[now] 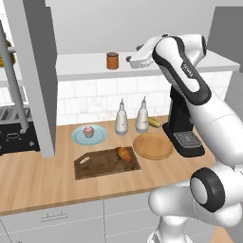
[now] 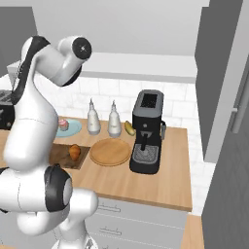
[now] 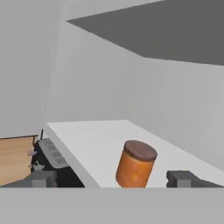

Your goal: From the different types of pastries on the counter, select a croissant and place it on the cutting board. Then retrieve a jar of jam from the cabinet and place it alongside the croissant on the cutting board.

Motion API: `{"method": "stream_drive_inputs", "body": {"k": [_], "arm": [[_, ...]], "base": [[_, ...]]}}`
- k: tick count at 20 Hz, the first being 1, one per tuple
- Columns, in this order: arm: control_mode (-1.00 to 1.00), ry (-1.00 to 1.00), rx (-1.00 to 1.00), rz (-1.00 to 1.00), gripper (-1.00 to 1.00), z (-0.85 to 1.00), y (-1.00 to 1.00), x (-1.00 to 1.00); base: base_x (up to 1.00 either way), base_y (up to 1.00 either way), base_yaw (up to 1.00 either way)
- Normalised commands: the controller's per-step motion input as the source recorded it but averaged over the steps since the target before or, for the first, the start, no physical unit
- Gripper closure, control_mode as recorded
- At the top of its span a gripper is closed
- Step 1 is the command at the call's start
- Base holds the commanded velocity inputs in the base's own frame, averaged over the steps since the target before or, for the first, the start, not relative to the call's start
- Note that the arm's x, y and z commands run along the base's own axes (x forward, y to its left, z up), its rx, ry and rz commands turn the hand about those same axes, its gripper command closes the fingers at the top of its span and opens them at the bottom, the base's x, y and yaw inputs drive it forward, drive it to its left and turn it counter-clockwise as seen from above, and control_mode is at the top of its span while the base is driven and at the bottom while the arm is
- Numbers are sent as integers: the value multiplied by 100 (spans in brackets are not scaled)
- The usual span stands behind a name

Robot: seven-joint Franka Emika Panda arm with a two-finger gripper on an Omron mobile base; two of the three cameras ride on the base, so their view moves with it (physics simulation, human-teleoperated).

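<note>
On the cabinet shelf (image 1: 85, 66), above the bench (image 1: 38, 180), the jar of jam (image 1: 112, 60) stands upright with its dark lid on, and the pincer (image 1: 129, 59) is level with it, just to one side and not yet touching. From the hand camera the jar (image 3: 136, 163) sits between the two fingertips (image 3: 183, 177), which stand wide apart, one on either side, with nothing held. The jar looks a little ahead of the tips rather than fully between them, though the low angle makes that hard to judge.

The first half of the job looks done: the croissant (image 1: 125, 154) lies on the cutting board (image 1: 99, 163), near the end away from the handle hole. The pink cupcake (image 1: 88, 131) rests on its blue plate (image 1: 78, 138) behind the board, untouched. Beside the board are a round wooden plate (image 1: 153, 145), two white bottles (image 1: 121, 119) and a coffee machine (image 2: 147, 131).

So the step in hand is the reach for the jar. The next move calls for the arm to slide forward along the shelf until the tips pass either side of the jar's body below the lid, then close squarely on it. After that it needs a small lift off the shelf, a pull back out of the cabinet, and a descent to the free part of the board beside the croissant, without brushing the bottles.
</note>
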Motion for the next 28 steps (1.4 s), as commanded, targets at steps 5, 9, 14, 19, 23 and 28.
{"method": "stream_drive_inputs", "body": {"k": [5, 9, 14, 19, 23, 28], "arm": [[-100, 25, 3, -2, -100, 20, 0, 30], [-100, 14, 1, -2, -100, 12, 0, 15], [-100, 0, 10, 0, -100, -3, 0, 5], [-100, 2, 6, 0, -100, -13, 1, 14], [-100, 14, 1, -1, -100, 6, 2, 28], [-100, 15, 0, -1, -100, 2, 0, 34]], "base": [[0, 0, 0], [0, 0, 0], [0, 0, 0], [0, 0, 0], [0, 0, 0], [0, 0, 0]]}}
